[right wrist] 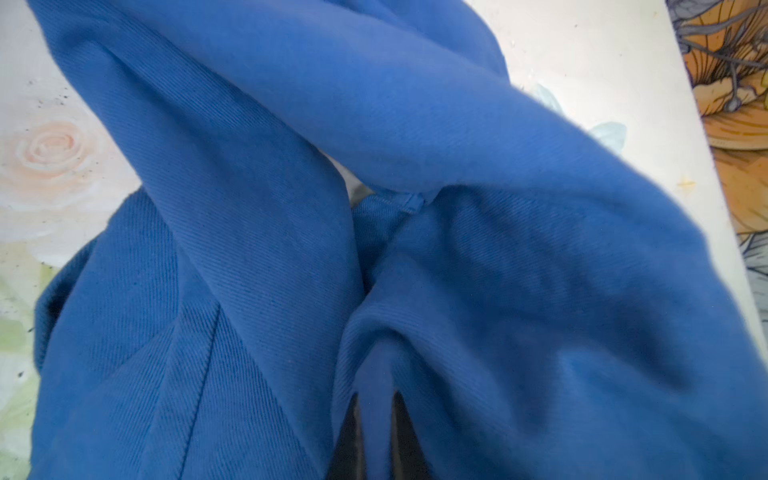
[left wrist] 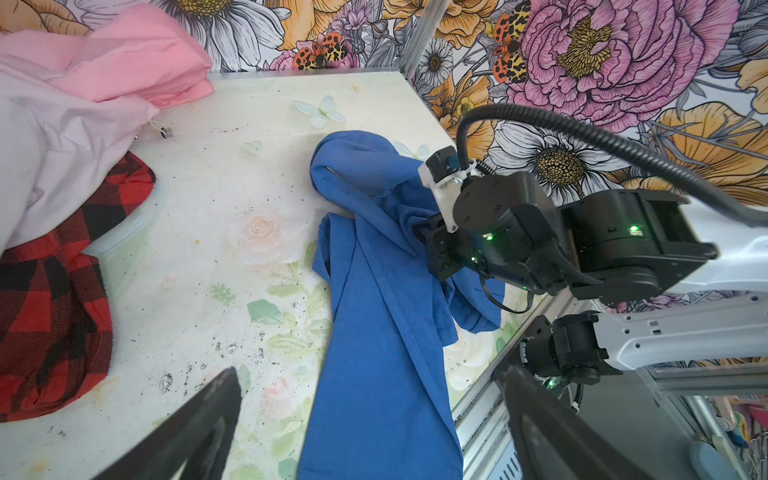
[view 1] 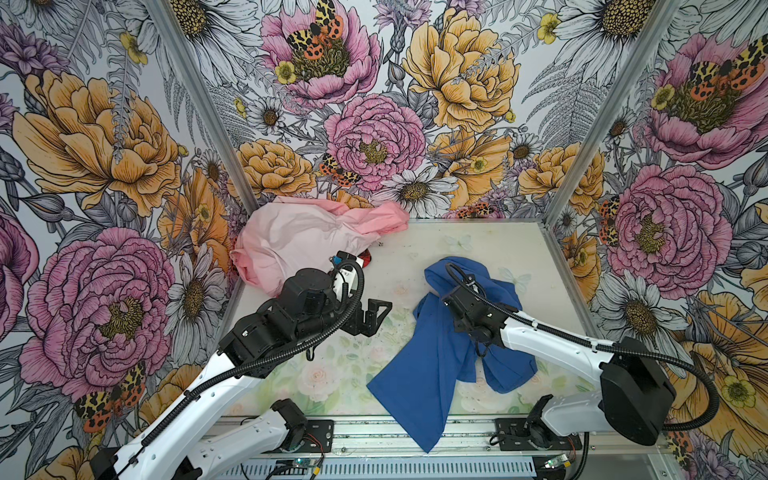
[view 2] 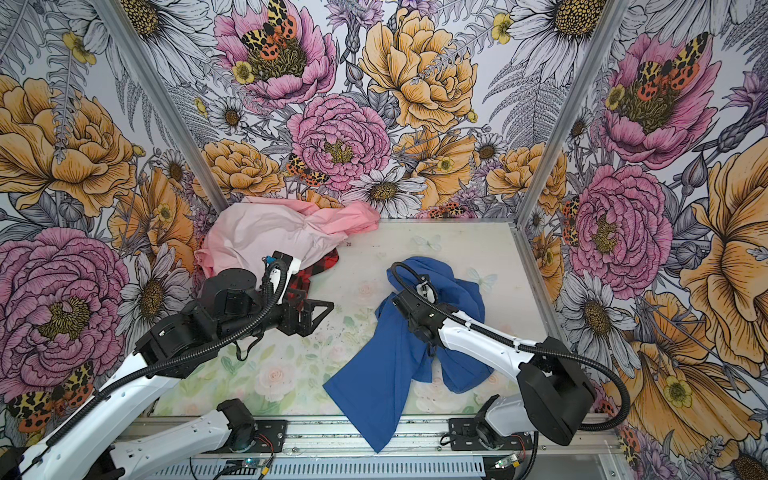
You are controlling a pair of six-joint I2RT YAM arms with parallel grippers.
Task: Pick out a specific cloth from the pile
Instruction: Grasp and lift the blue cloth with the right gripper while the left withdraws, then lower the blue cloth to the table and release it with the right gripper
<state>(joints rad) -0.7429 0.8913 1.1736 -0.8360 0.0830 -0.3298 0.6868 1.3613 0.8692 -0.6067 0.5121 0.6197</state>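
Right hand [right wrist: 376,432] pinches the cloth [right wrist: 436,257], fingertips buried in blue folds.

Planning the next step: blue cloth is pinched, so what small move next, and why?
Probably lift the right end effector slightly: it is shut on a fold of the blue cloth, lying apart from the pile, so lifting tests the grip.

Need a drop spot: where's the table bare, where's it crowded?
Bare: the strip of table between pile and cloth, though the left gripper hangs over it; also the back-right corner behind the cloth. Crowded: back-left corner, front right.
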